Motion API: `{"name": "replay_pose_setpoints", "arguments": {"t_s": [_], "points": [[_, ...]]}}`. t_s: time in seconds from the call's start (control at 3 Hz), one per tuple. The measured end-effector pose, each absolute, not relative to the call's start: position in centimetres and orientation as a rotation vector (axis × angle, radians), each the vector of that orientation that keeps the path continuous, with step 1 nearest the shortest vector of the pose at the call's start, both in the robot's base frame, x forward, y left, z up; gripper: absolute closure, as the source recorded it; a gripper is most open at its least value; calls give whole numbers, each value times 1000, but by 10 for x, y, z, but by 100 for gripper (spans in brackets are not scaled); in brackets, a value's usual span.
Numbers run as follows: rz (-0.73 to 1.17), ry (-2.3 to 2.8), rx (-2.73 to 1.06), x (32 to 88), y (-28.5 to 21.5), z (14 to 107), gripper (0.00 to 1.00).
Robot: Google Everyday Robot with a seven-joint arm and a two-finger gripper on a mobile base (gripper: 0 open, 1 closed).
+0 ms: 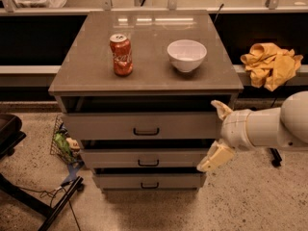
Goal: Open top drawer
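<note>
The top drawer [106, 125] is the widest, tallest front of the three on the grey-brown cabinet, with a small black bar handle [146, 132] at its centre. Its front stands a little forward of the cabinet top, and a dark gap shows above it. My gripper [219, 134] is at the right end of that drawer front, to the right of the handle and apart from it. It is open and empty, with one finger [221, 109] up near the cabinet top's edge and the other finger [215, 158] down by the middle drawer.
A red soda can [121, 55] and a white bowl [186, 55] stand on the cabinet top [144, 30]. Two shallower drawers [147, 160] sit below. A yellow cloth [270, 64] lies on a ledge at right. A wire basket [62, 143] and a black chair base [29, 196] are on the floor at left.
</note>
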State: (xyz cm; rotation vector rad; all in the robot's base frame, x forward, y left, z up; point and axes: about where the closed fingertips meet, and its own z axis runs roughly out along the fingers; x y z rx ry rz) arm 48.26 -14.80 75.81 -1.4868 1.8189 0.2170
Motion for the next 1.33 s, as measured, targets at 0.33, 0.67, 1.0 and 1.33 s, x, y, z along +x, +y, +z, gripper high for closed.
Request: {"name": "replay_pose_setpoints", "arguments": {"t_s": [0.33, 0.67, 1.0, 1.33], "points": [[248, 1786, -1498, 491, -133, 736, 0], [257, 1759, -1517, 509, -117, 716, 0], [255, 1740, -1552, 531, -100, 704, 0], [224, 1763, -1587, 561, -93, 689, 0]]}}
